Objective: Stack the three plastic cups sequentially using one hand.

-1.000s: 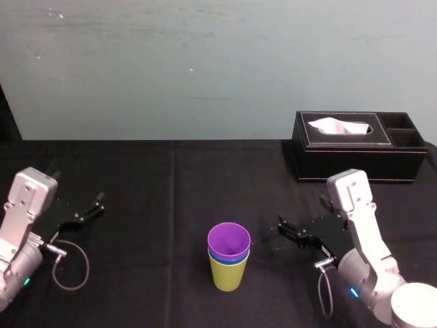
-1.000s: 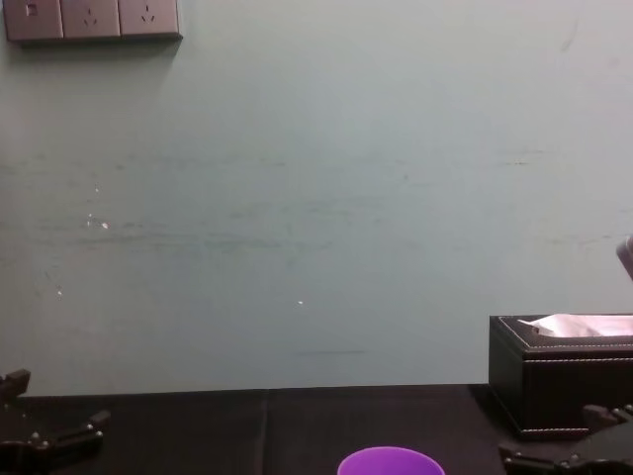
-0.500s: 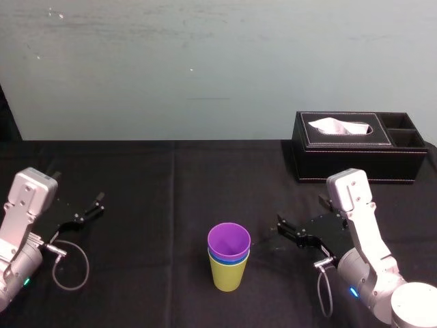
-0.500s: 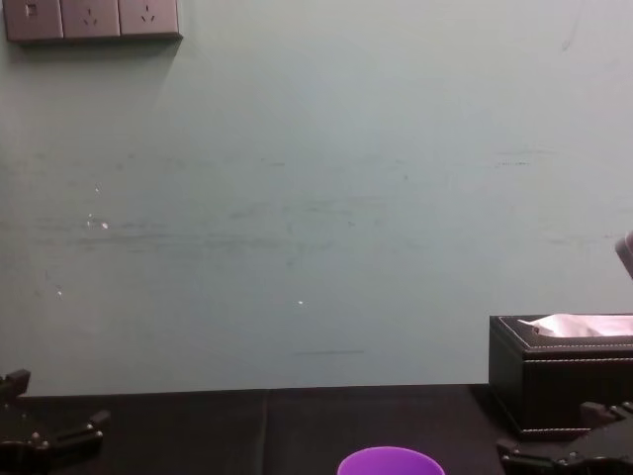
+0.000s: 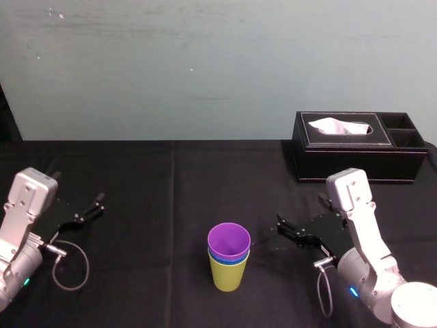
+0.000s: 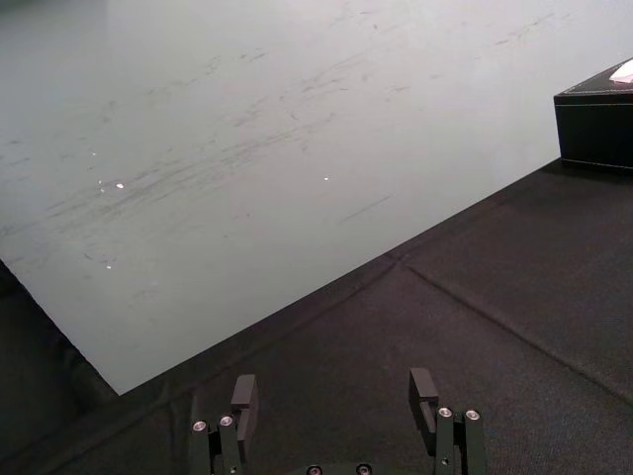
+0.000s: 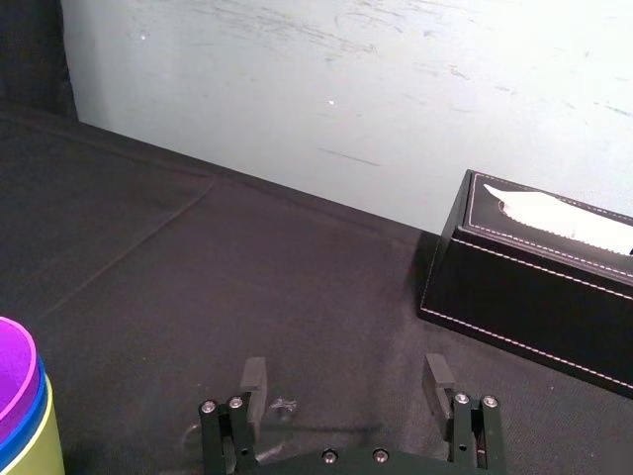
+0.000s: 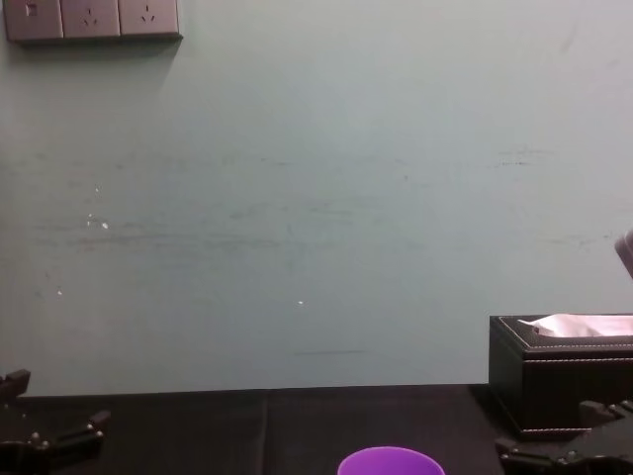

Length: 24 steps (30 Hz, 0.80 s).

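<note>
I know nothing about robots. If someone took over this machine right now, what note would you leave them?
Right gripper: open, empty, beside the cup stack on its right, not touching it.
Left gripper: open, empty, parked at the left of the table.
Cups: upright at centre; purple cup nested in blue cup, nested in yellow-green cup. Tissue box sits back right, well apart.
Done: all three stacked.
Left: probably only drawing the right arm back.
</note>
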{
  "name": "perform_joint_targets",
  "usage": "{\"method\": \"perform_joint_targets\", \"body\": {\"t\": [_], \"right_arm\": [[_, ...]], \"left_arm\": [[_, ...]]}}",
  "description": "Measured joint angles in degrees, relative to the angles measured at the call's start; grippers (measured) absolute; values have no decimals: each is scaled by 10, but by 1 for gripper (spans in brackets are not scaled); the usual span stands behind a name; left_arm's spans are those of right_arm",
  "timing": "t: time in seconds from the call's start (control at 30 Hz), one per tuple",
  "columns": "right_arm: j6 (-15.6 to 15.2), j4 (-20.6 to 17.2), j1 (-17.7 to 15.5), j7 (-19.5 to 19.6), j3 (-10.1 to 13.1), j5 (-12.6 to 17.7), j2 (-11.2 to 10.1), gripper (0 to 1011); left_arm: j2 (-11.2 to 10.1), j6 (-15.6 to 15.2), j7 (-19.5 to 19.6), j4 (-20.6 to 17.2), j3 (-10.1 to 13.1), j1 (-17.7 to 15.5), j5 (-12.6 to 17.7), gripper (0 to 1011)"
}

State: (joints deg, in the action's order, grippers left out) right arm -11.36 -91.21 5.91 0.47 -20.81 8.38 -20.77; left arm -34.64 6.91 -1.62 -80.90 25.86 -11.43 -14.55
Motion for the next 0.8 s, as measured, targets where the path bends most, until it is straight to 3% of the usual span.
{"method": "perform_joint_targets", "body": {"t": [0.8], "right_arm": [[0,0,0,0,0,0,0,1000]], "left_arm": [[0,0,0,0,0,0,0,1000]]}}
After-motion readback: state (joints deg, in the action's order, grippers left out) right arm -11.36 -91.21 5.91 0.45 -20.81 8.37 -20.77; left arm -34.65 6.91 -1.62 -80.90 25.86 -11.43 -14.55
